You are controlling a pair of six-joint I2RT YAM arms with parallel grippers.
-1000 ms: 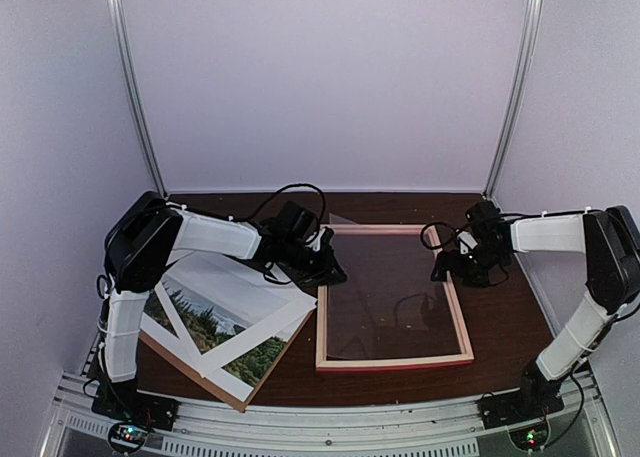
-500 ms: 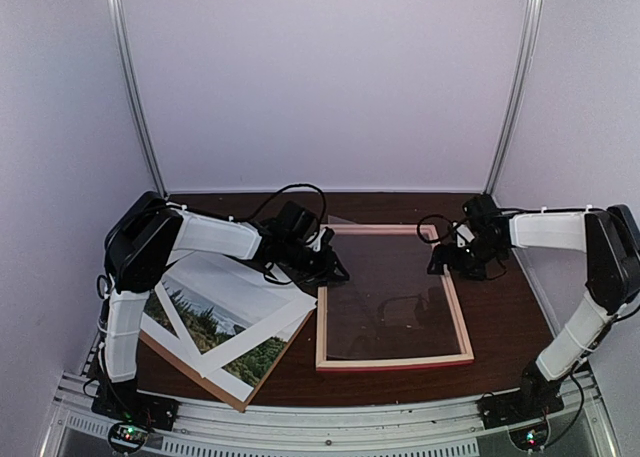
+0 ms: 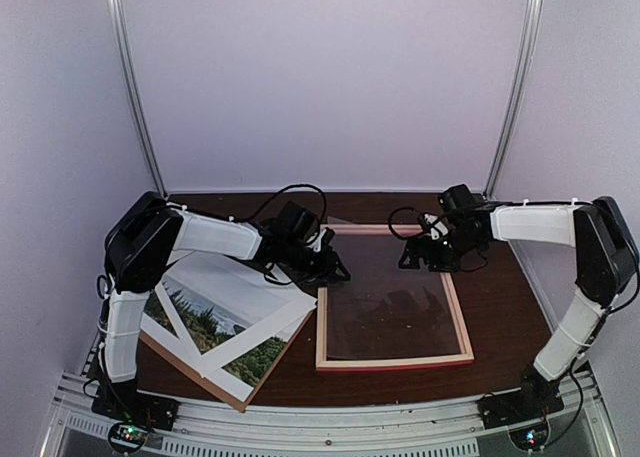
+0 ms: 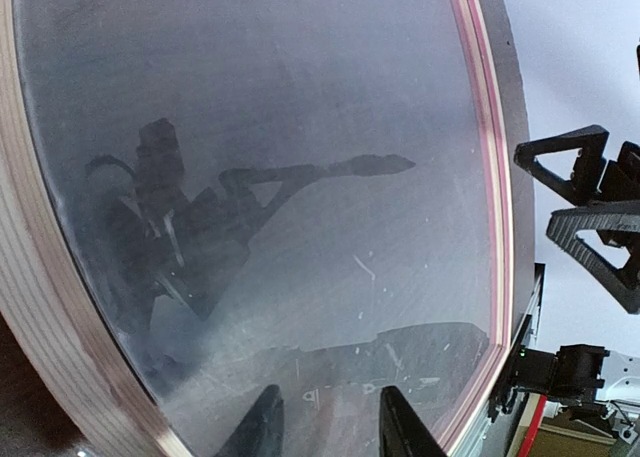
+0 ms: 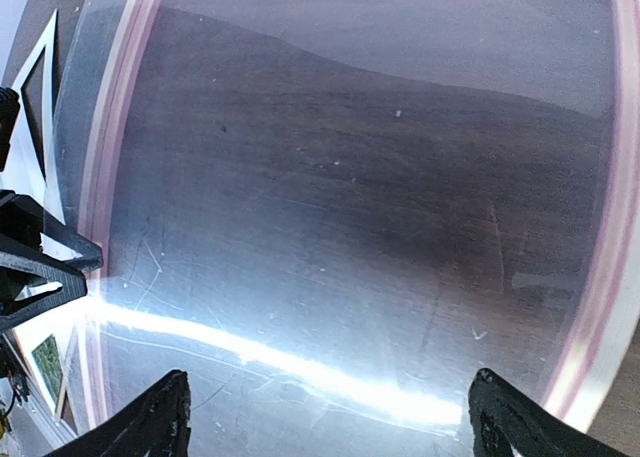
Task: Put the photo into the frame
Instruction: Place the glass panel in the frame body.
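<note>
Photo [image 3: 203, 319] near frame [image 3: 395, 362], outside it

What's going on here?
Two arms are set to put the photo into the frame. The frame lies flat and empty. The left pincer hovers open at its far-left corner, and the right pincer hovers open over its glass. Neither holds anything. The photo lies to the frame's left, untouched.

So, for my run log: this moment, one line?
photo: left of frame | frame: flat, glass only | left gripper: open | right gripper: open over frame
</note>
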